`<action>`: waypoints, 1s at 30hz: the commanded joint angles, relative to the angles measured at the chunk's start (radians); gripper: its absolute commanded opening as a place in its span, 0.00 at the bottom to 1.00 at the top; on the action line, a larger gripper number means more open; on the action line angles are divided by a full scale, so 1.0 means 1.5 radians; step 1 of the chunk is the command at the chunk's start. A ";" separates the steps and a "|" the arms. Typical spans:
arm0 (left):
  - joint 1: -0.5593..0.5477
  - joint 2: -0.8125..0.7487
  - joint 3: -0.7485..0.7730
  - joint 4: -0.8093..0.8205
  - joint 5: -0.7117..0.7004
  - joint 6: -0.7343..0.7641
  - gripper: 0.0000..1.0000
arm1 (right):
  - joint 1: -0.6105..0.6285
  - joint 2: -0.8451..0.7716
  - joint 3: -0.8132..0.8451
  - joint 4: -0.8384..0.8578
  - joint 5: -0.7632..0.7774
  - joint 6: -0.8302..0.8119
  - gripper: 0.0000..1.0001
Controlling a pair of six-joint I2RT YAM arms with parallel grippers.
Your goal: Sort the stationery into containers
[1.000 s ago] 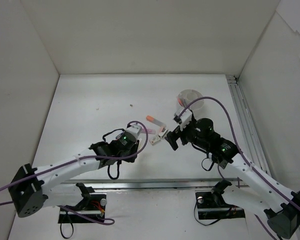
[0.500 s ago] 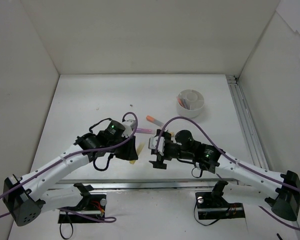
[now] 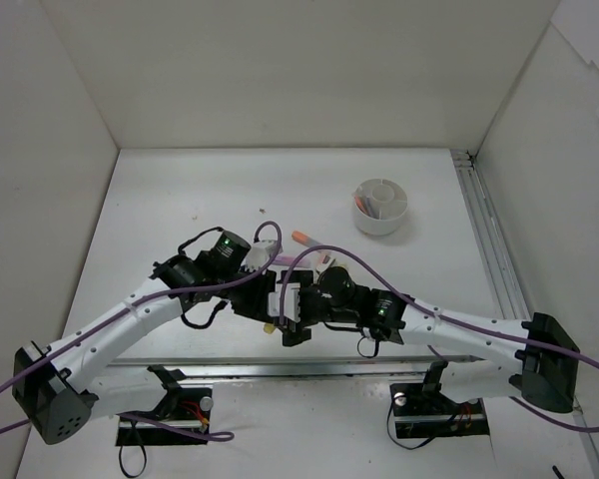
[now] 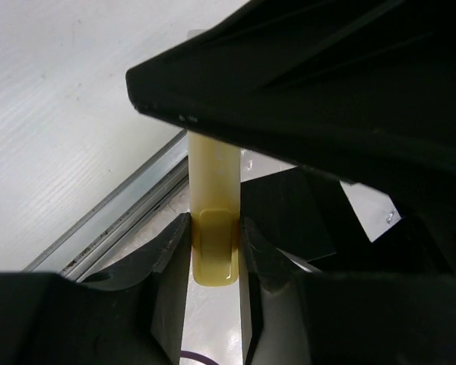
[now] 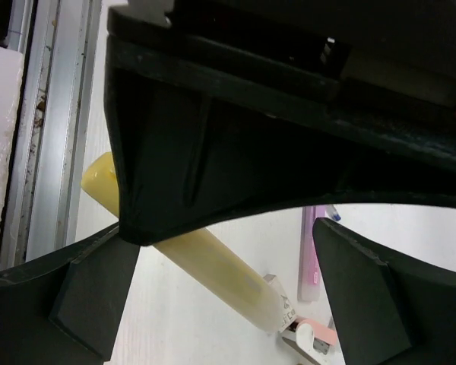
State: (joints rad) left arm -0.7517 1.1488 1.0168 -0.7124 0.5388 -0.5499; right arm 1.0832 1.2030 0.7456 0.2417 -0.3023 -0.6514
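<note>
My left gripper (image 3: 267, 302) (image 4: 214, 228) is shut on a yellow marker stick (image 4: 213, 190), gripping it near one end; the stick's tip shows in the top view (image 3: 268, 326). My right gripper (image 3: 289, 317) (image 5: 226, 232) is open and right up against the left one, its jaws on either side of the yellow marker (image 5: 213, 270), not touching it. The round white dish (image 3: 381, 206) stands at the back right with some pieces inside. A pink marker (image 5: 310, 258) (image 3: 288, 261) and an orange marker (image 3: 304, 239) lie on the table.
A small white and pink item (image 5: 310, 340) lies beside the yellow marker's far end. The two arms crowd together at the table's near middle. A metal rail (image 5: 49, 152) runs along the near edge, and white walls enclose the table.
My right gripper has swung left from beside the dish to meet the left gripper. The left gripper has risen with the yellow marker.
</note>
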 commanded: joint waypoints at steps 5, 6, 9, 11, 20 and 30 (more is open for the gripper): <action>0.018 -0.010 0.013 0.036 0.094 0.029 0.00 | 0.009 0.051 0.023 0.065 0.005 0.001 0.84; 0.018 -0.018 0.015 0.040 0.095 0.032 0.00 | 0.013 0.058 0.025 0.055 0.014 -0.001 0.82; 0.018 -0.022 0.024 0.026 0.073 0.033 0.00 | 0.016 0.060 0.027 0.059 0.034 0.001 0.68; 0.018 -0.018 0.028 0.012 0.061 0.034 0.00 | 0.017 0.047 0.013 0.094 0.022 0.006 0.48; 0.018 -0.004 0.027 0.030 0.037 0.038 0.04 | 0.020 0.000 -0.027 0.178 0.042 0.063 0.00; 0.066 -0.117 0.066 0.074 -0.121 0.047 1.00 | -0.102 -0.026 -0.079 0.283 0.223 0.182 0.00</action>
State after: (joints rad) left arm -0.6708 1.0851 1.0523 -0.6312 0.4313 -0.4862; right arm 1.0405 1.2263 0.6357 0.4576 -0.1303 -0.4679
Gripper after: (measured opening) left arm 0.994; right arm 0.188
